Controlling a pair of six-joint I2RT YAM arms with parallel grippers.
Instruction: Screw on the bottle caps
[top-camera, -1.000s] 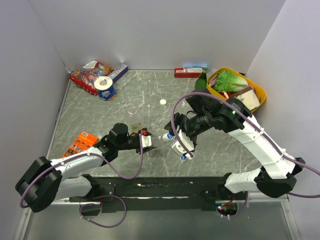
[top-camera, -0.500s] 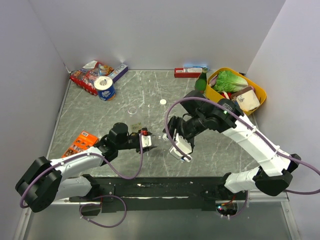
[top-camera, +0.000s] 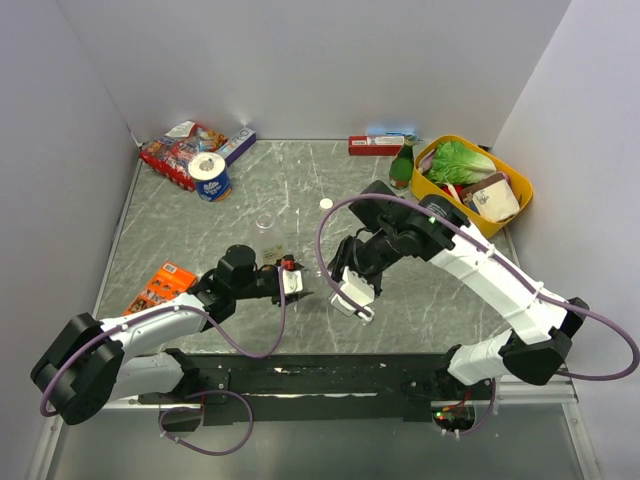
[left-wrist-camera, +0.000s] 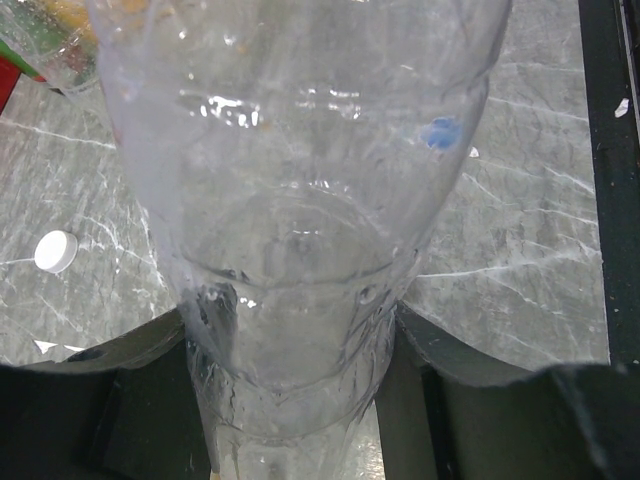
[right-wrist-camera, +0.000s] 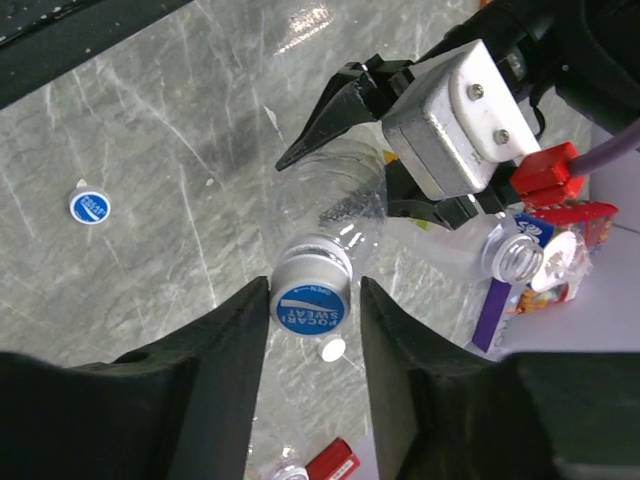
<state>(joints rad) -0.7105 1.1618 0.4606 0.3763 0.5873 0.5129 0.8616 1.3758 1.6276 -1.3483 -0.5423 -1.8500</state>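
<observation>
My left gripper (top-camera: 298, 284) is shut on a clear bottle (left-wrist-camera: 300, 200) and holds it upright, its neck towards my right gripper (top-camera: 330, 282). A blue cap with a pale rim (right-wrist-camera: 310, 305) sits on that bottle's neck. My right gripper (right-wrist-camera: 313, 300) straddles the cap: one finger touches it and the other stands a little off. A second blue cap (right-wrist-camera: 89, 205) lies flat on the table. A white cap (top-camera: 326, 203) lies further back, and it also shows in the left wrist view (left-wrist-camera: 55, 250). Another clear bottle (right-wrist-camera: 510, 255) with an open neck is beyond.
A yellow basket (top-camera: 512, 172) with greens and a dark green glass bottle (top-camera: 402, 165) are at the back right. A tape roll (top-camera: 210, 176) and snack packs (top-camera: 178, 152) are at the back left. An orange packet (top-camera: 162, 285) lies by the left arm.
My right gripper has come down and turned at the wrist, closing in on the capped neck of the bottle. The left gripper and its bottle have stayed put.
</observation>
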